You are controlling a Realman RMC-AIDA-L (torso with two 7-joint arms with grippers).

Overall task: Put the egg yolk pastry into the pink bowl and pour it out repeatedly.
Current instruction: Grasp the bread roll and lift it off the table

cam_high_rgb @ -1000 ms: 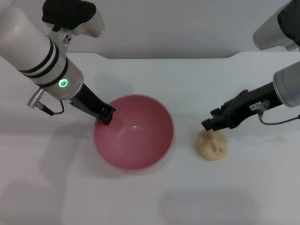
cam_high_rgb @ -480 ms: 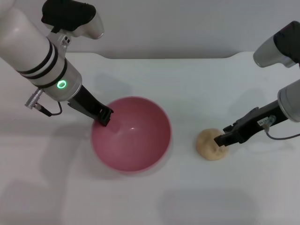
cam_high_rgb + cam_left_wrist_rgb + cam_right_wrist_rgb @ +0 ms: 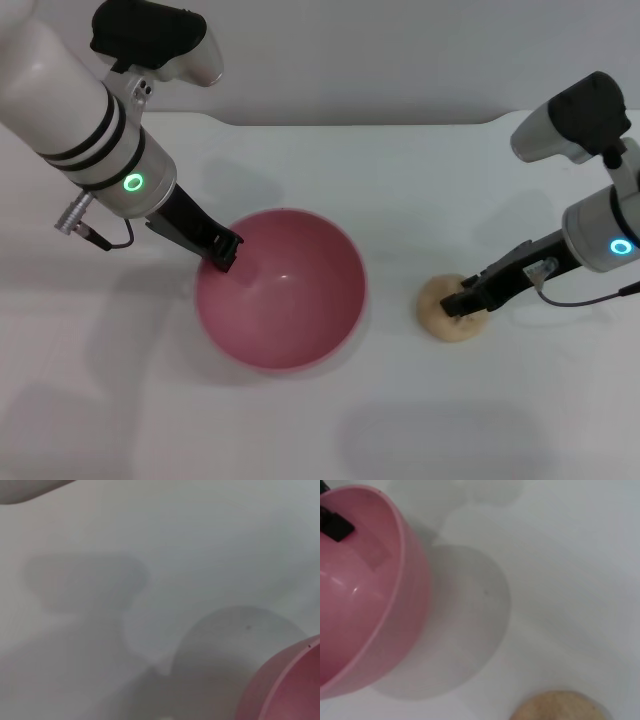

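The pink bowl (image 3: 300,310) stands on the white table left of centre, with nothing in it. My left gripper (image 3: 226,249) is shut on its back-left rim, one dark finger (image 3: 336,526) reaching inside the wall. The left wrist view catches only a piece of the bowl (image 3: 287,690). The egg yolk pastry (image 3: 438,318), pale tan and round, lies on the table to the right of the bowl. My right gripper (image 3: 463,300) is down on top of it, covering its upper part. The right wrist view shows the pastry (image 3: 555,707) at one edge and the bowl (image 3: 375,600) beyond it.
The white table (image 3: 400,200) runs to a raised back edge (image 3: 360,124) with a grey wall behind it. Bare tabletop lies between bowl and pastry and along the front.
My right gripper has come down from above the pastry and now rests on it. The bowl has shifted slightly left with the left gripper, which keeps its hold on the rim.
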